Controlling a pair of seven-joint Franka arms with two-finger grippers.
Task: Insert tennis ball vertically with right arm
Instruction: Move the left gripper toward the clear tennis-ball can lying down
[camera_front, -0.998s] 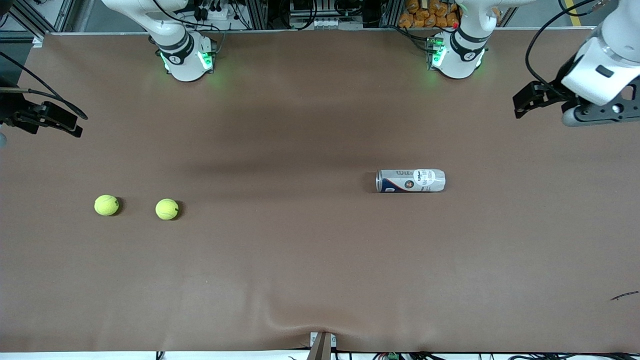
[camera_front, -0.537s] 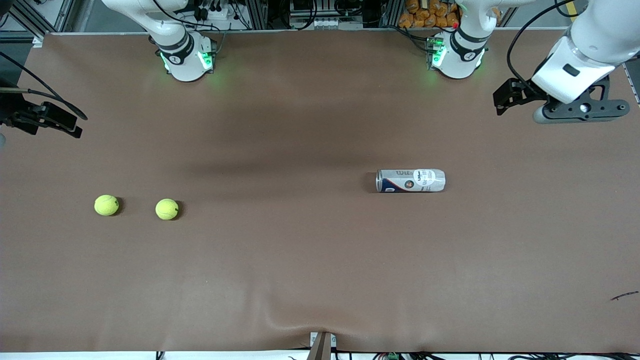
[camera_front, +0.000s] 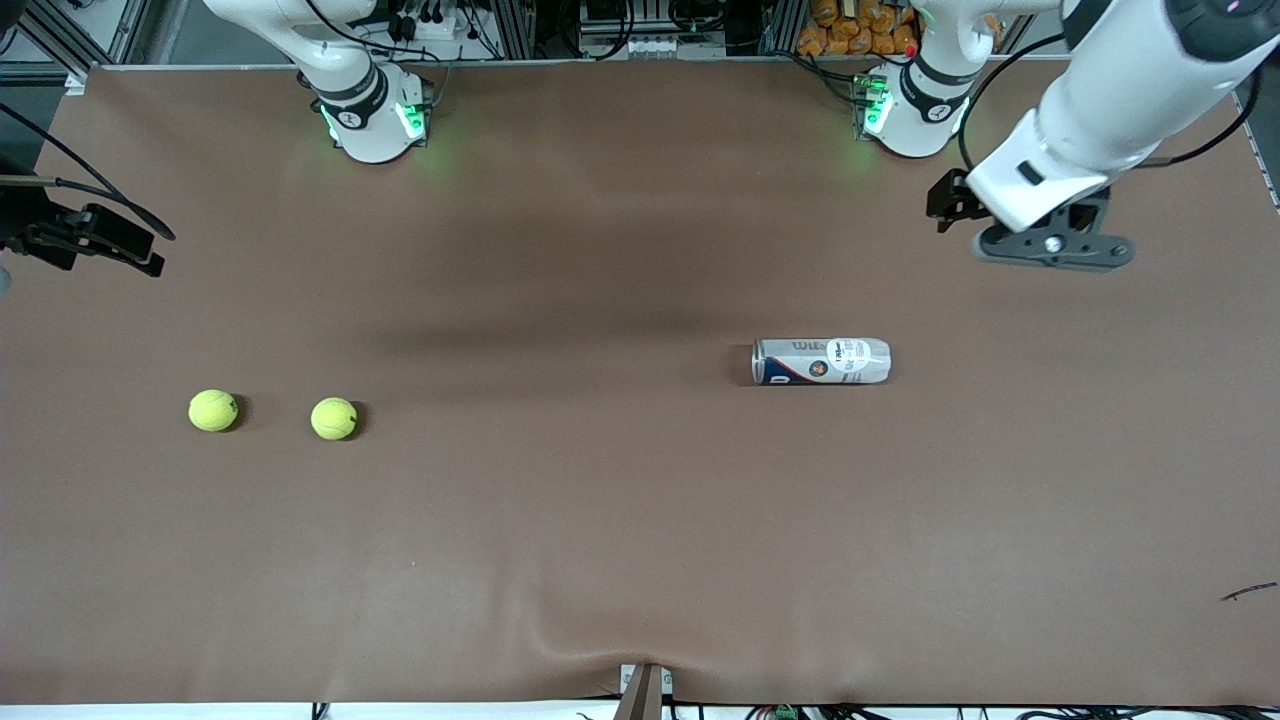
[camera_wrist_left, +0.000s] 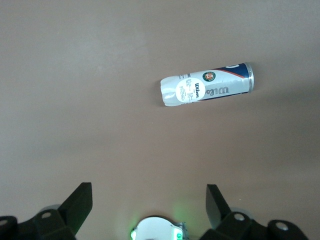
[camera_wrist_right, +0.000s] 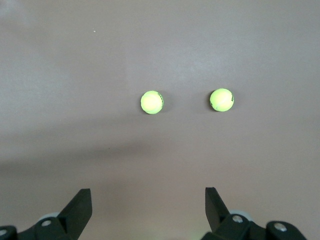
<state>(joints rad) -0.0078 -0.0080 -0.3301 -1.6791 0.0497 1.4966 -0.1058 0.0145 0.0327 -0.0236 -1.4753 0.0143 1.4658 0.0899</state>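
I note the Wilson ball can lying on its side on the brown table cover, its open mouth turned toward the two tennis balls, which sit side by side well apart from the can toward the right arm's end. Both claws stand wide open and empty: the right gripper hovers high over the balls, and the left gripper hangs over bare cover near the can. My concern is that a vertical insertion cannot succeed while the can lies flat; if the left claw tips it up carelessly, I judge the smooth cylinder may roll or topple, and either ball may roll off from a glancing pinch.
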